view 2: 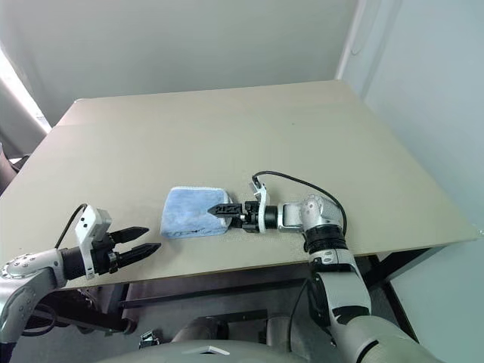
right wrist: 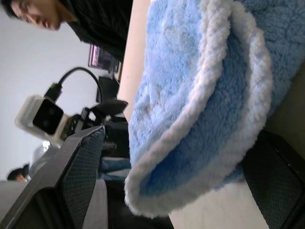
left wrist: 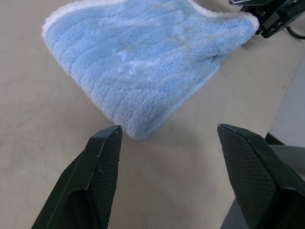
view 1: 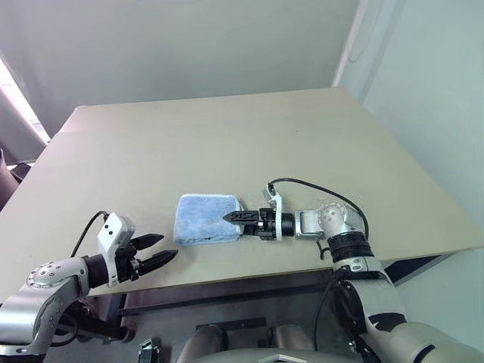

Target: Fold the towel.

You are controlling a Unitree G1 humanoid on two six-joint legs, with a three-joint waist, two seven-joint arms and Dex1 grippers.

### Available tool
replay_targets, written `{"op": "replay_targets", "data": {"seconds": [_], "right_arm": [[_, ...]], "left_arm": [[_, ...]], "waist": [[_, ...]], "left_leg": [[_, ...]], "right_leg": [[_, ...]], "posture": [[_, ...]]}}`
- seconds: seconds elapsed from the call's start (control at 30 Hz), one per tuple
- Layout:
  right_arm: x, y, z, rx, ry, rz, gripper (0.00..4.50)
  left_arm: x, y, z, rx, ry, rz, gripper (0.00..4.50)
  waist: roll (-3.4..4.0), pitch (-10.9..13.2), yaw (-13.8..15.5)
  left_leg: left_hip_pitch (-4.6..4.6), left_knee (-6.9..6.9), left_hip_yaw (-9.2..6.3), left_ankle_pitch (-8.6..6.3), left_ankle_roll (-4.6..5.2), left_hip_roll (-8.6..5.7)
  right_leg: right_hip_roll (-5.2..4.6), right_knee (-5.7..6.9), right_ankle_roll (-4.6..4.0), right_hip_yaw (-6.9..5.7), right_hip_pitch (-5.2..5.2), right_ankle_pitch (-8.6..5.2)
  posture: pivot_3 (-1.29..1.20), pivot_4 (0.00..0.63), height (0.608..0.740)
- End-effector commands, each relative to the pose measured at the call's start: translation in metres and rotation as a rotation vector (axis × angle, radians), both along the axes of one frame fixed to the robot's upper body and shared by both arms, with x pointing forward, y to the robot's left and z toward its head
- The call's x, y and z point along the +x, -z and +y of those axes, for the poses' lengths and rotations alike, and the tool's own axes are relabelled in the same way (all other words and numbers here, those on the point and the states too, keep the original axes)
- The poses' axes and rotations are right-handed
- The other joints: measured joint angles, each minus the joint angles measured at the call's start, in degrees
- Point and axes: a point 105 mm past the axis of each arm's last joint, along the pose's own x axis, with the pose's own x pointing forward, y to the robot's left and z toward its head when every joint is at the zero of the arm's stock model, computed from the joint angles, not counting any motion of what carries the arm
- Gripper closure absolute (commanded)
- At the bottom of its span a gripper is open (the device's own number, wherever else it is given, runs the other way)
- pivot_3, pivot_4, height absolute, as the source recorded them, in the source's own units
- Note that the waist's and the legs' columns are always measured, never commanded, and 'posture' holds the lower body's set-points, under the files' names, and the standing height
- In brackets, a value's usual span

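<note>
Beige counter [view 1: 227,144] bearing the small light blue terry towel [view 1: 206,218], already doubled near its front edge; right pincer [view 1: 236,216], spread wide, straddles the towel's white-edged right side for a further fold, while left pincer [view 1: 157,252] waits open, just off the towel's front-left corner.

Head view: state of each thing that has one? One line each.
towel: folded over in layers, lying flat on the table near its front edge
left claw: open, holding nothing, apart from the towel on its left side
right claw: open wide, at the towel's right edge, its fingers either side of the white-edged layers, not closed on them
</note>
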Motion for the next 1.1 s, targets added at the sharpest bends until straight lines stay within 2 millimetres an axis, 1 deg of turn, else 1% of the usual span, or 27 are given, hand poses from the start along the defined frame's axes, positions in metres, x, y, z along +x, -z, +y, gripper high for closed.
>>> {"op": "replay_targets", "data": {"seconds": [0.03, 0.13, 0.23, 0.33, 0.37, 0.4, 0.43, 0.53, 0.6, 0.67, 0.73, 0.8, 0.83, 0.97, 1.0, 1.03, 1.1], "right_arm": [[-0.011, 0.012, 0.017, -0.028, -0.046, 0.029, 0.62], [-0.015, 0.012, 0.021, -0.04, -0.074, 0.008, 1.74], [-0.012, 0.005, 0.021, -0.023, -0.075, -0.028, 2.9], [-0.004, -0.016, 0.024, 0.039, -0.064, -0.081, 3.93], [0.0, -0.026, 0.026, 0.067, -0.059, -0.109, 4.27], [0.007, -0.04, 0.028, 0.106, -0.045, -0.145, 4.48], [0.013, -0.053, 0.031, 0.139, -0.028, -0.179, 4.48], [0.038, -0.101, 0.041, 0.253, 0.031, -0.297, 4.48], [0.052, -0.124, 0.047, 0.294, 0.067, -0.347, 4.48], [0.069, -0.138, 0.052, 0.299, 0.126, -0.371, 4.48], [0.087, -0.146, 0.052, 0.304, 0.209, -0.388, 4.48], [0.099, -0.144, 0.051, 0.271, 0.282, -0.43, 4.48], [0.102, -0.139, 0.052, 0.249, 0.299, -0.431, 4.48], [0.108, -0.093, 0.052, 0.071, 0.377, -0.412, 4.48], [0.108, -0.079, 0.052, 0.011, 0.395, -0.389, 4.48], [0.108, -0.069, 0.051, -0.029, 0.407, -0.374, 4.48], [0.104, -0.04, 0.047, -0.108, 0.447, -0.306, 4.48]], "left_arm": [[0.006, -0.013, 0.0, -0.001, 0.0, -0.052, 1.07], [0.01, -0.017, 0.007, 0.011, -0.028, -0.067, 1.07], [0.014, -0.021, 0.018, 0.025, -0.077, -0.085, 1.07], [0.015, -0.025, 0.027, 0.02, -0.121, -0.099, 1.07], [0.015, -0.026, 0.03, 0.016, -0.139, -0.103, 1.07], [0.015, -0.027, 0.034, 0.008, -0.16, -0.109, 1.07], [0.016, -0.029, 0.037, 0.0, -0.181, -0.113, 1.07], [0.016, -0.033, 0.049, -0.038, -0.248, -0.122, 1.07], [0.013, -0.033, 0.051, -0.049, -0.262, -0.117, 1.07], [0.009, -0.03, 0.054, -0.039, -0.275, -0.104, 1.07], [0.008, -0.028, 0.057, -0.036, -0.299, -0.097, 1.07], [0.006, -0.028, 0.058, -0.04, -0.312, -0.097, 1.07], [0.005, -0.027, 0.058, -0.04, -0.313, -0.096, 1.07], [0.003, -0.024, 0.059, -0.033, -0.325, -0.089, 1.07], [0.003, -0.024, 0.06, -0.033, -0.329, -0.091, 1.07], [0.004, -0.025, 0.06, -0.034, -0.331, -0.092, 1.07], [0.007, -0.029, 0.061, -0.034, -0.333, -0.108, 1.07]], "waist": [[0.03, 0.0, 0.0], [0.06, 0.0, 0.1], [0.02, 0.0, 0.1], [0.03, 0.0, 0.1], [0.04, 0.0, 0.1], [0.09, 0.0, 0.2], [0.17, 0.1, 0.2], [0.46, 0.3, 0.2], [0.47, 0.3, 0.2], [0.46, 0.3, 0.2], [0.4, 0.3, 0.2], [0.33, 0.2, 0.3], [0.32, 0.2, 0.3], [0.35, 0.2, 0.1], [0.35, 0.2, 0.1], [0.35, 0.2, 0.1], [0.36, 0.2, 0.1]], "left_leg": [[0.02, 0.0, -0.03, -0.01, -0.02, 0.0], [0.03, 0.0, -0.04, 0.0, -0.01, 0.0], [-0.01, -0.01, -0.03, 0.01, 0.02, -0.02], [0.04, 0.0, -0.03, -0.02, -0.03, -0.01], [0.09, 0.01, -0.05, -0.05, -0.08, -0.01], [0.11, 0.01, -0.06, -0.05, -0.09, -0.01], [0.1, 0.02, -0.07, -0.05, -0.09, -0.01], [0.03, 0.07, -0.06, -0.04, -0.1, -0.03], [-0.01, 0.06, -0.08, -0.01, -0.12, -0.03], [-0.01, 0.0, -0.09, 0.03, -0.07, -0.04], [-0.01, -0.07, -0.08, 0.02, -0.09, -0.07], [-0.02, -0.1, -0.08, -0.01, -0.12, -0.08], [-0.04, -0.12, -0.09, -0.01, -0.12, -0.08], [-0.07, -0.09, -0.08, -0.01, -0.11, -0.09], [-0.07, -0.09, -0.08, 0.0, -0.12, -0.08], [-0.07, -0.09, -0.08, 0.0, -0.12, -0.07], [-0.07, -0.09, -0.08, 0.01, -0.12, -0.07]], "right_leg": [[0.01, 0.0, -0.02, -0.01, 0.0, 0.02], [0.01, 0.0, -0.02, -0.01, -0.03, 0.05], [-0.02, -0.04, -0.01, 0.0, -0.06, 0.05], [-0.01, -0.03, 0.01, 0.0, -0.06, 0.12], [-0.01, -0.03, -0.01, -0.01, -0.06, 0.19], [-0.01, -0.03, -0.01, -0.01, -0.07, 0.24], [-0.02, -0.03, 0.0, -0.02, -0.09, 0.3], [-0.04, -0.03, 0.0, -0.03, -0.2, 0.41], [-0.02, -0.03, 0.01, -0.04, -0.29, 0.46], [-0.02, -0.09, 0.03, -0.05, -0.31, 0.46], [-0.04, -0.14, 0.08, -0.04, -0.32, 0.5], [-0.04, -0.19, 0.11, -0.04, -0.31, 0.51], [-0.05, -0.21, 0.11, -0.05, -0.31, 0.52], [-0.06, -0.21, 0.01, -0.02, -0.32, 0.47], [-0.05, -0.2, 0.0, -0.02, -0.32, 0.47], [-0.04, -0.19, 0.0, -0.02, -0.32, 0.46], [-0.03, -0.15, -0.02, -0.01, -0.34, 0.46]], "posture": [[0.0, 0.0, 0.74], [0.0, 0.0, 0.74], [0.0, 0.0, 0.74], [0.0, 0.0, 0.74], [0.0, 0.0, 0.74], [0.0, 0.0, 0.74], [0.0, 0.0, 0.74], [0.0, 0.0, 0.74], [0.0, 0.0, 0.74], [0.0, 0.0, 0.74], [0.0, 0.0, 0.74], [0.0, 0.0, 0.74], [0.0, 0.0, 0.74], [0.0, 0.0, 0.74], [0.0, 0.0, 0.74], [0.0, 0.0, 0.74], [0.0, 0.0, 0.74]]}}
